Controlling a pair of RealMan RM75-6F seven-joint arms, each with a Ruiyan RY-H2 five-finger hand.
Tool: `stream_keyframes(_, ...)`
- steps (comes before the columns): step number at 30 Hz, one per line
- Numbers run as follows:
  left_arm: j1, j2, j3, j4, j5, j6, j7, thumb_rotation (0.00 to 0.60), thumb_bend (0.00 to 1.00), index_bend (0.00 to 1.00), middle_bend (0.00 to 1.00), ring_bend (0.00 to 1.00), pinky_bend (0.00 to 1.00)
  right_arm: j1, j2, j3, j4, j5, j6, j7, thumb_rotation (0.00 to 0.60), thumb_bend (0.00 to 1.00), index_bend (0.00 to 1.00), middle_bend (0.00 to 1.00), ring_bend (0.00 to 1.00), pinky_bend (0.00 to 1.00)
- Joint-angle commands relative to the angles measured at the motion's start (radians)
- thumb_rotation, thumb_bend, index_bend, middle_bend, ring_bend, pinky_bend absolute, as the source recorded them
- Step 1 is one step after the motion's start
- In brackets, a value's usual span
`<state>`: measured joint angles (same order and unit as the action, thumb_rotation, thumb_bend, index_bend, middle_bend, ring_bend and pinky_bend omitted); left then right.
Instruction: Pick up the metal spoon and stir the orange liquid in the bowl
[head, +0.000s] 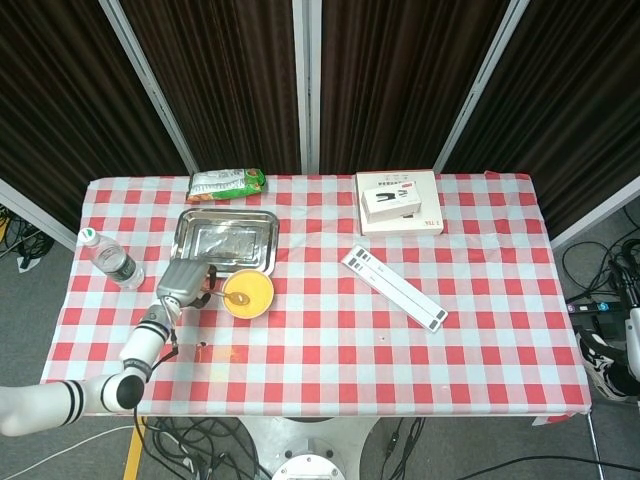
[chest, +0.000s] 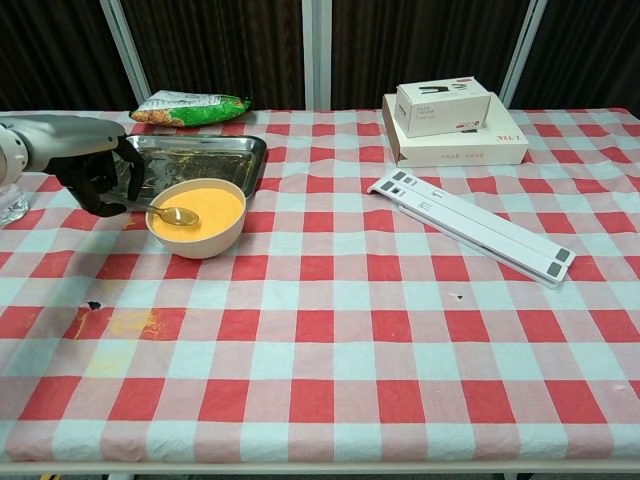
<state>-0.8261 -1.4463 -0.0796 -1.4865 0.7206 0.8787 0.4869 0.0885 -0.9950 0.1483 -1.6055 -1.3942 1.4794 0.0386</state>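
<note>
A cream bowl (chest: 197, 238) (head: 246, 311) of orange liquid (chest: 205, 206) stands on the checked cloth just in front of the steel tray. The metal spoon (chest: 172, 213) (head: 237, 298) lies with its scoop in the liquid near the bowl's left side and its handle reaching left over the rim. My left hand (chest: 95, 176) (head: 182, 281) grips that handle just left of the bowl, fingers curled round it. My right hand is outside the chest view; only part of it shows at the right edge of the head view.
A steel tray (chest: 230, 152) lies behind the bowl, a snack bag (chest: 188, 106) beyond it. A water bottle (head: 110, 259) stands at the far left. Stacked boxes (chest: 455, 125) and a white strip (chest: 470, 224) lie on the right. Orange spill stains (chest: 118, 322) mark the cloth near the front left.
</note>
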Motion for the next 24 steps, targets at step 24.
stream_keyframes(24,-0.006,-0.096,0.037,0.025,0.153,0.277,0.233,0.6,0.45,0.64,1.0,0.97,1.0,-0.008,-0.002,-0.002,0.004,-0.003,0.01,0.011,0.6,0.05,0.07,0.16,0.01,0.09)
